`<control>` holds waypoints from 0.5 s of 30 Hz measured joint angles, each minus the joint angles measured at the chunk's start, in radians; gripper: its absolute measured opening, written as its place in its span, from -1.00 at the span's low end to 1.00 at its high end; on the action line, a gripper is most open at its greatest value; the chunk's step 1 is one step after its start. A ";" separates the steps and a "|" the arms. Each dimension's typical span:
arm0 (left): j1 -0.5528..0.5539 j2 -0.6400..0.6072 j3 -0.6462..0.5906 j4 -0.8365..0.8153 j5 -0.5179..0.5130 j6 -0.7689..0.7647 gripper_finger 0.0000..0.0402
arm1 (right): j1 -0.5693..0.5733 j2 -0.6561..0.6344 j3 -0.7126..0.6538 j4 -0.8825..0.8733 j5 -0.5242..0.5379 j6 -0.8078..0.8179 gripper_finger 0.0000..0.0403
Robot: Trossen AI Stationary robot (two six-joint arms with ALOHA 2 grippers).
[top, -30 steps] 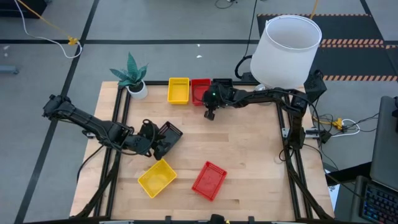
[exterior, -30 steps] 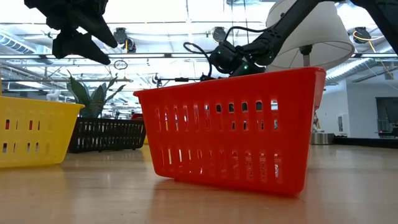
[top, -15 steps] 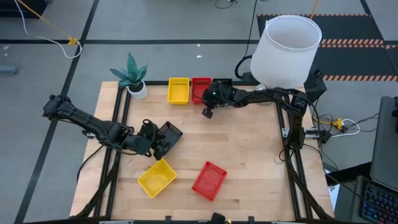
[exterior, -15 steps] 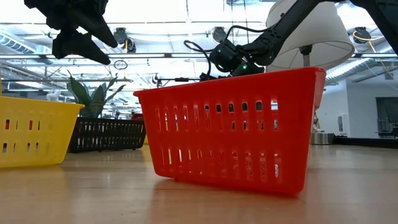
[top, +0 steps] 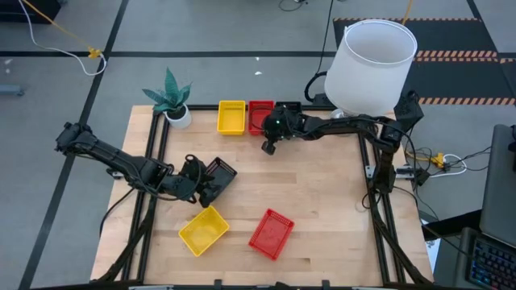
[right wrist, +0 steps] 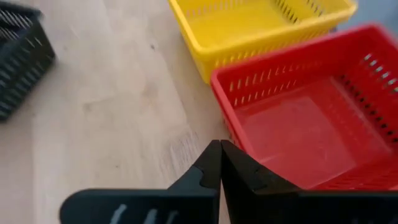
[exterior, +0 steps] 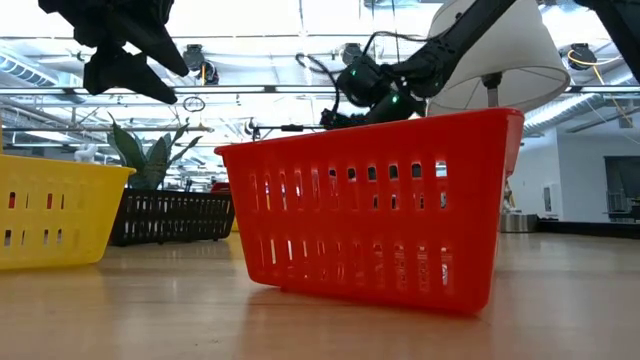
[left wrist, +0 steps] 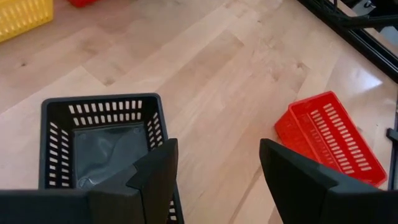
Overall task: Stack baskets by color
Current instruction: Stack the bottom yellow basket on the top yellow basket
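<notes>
At the table's far edge a yellow basket (top: 231, 118), a red basket (top: 258, 119) and a black basket (top: 290, 106) stand side by side on their bottoms. My right gripper (top: 269, 147) (right wrist: 219, 148) is shut and hovers just off the red basket's near corner (right wrist: 219, 79). Another black basket (top: 221, 173) (left wrist: 102, 140) rests on the table at mid-left. My left gripper (top: 210, 185) (left wrist: 217, 149) hangs open above its edge, well clear of it in the low view (exterior: 130, 60). A yellow basket (top: 203, 229) and a red basket (top: 271, 234) lie near the front.
A white lampshade (top: 372, 60) stands over the far right corner, above my right arm. A small white plant pot (top: 179, 115) sits at the far left corner. Bare wood (top: 322, 185) lies between the two groups of baskets.
My right gripper has edged up a little and rolled slightly about its own line, staying shut. The baskets have kept their places.
</notes>
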State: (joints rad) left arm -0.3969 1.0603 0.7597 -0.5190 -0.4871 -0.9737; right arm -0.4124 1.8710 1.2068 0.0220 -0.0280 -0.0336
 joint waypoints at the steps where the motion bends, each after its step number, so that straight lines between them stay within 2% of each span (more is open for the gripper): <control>1: -0.002 0.000 0.000 0.000 0.008 0.000 0.13 | 0.003 -0.016 0.000 -0.008 0.000 0.000 -1.00; 8: -0.013 0.000 0.000 -0.005 0.058 0.014 0.13 | 0.042 -0.172 0.000 -0.131 -0.002 0.086 -1.00; 15: 0.001 0.000 0.000 -0.039 0.170 0.092 0.13 | 0.121 -0.335 0.000 -0.314 -0.002 0.209 -1.00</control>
State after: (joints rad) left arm -0.3956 1.0599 0.7597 -0.5577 -0.3168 -0.8813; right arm -0.2914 1.5360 1.2066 -0.2916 -0.0300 0.1755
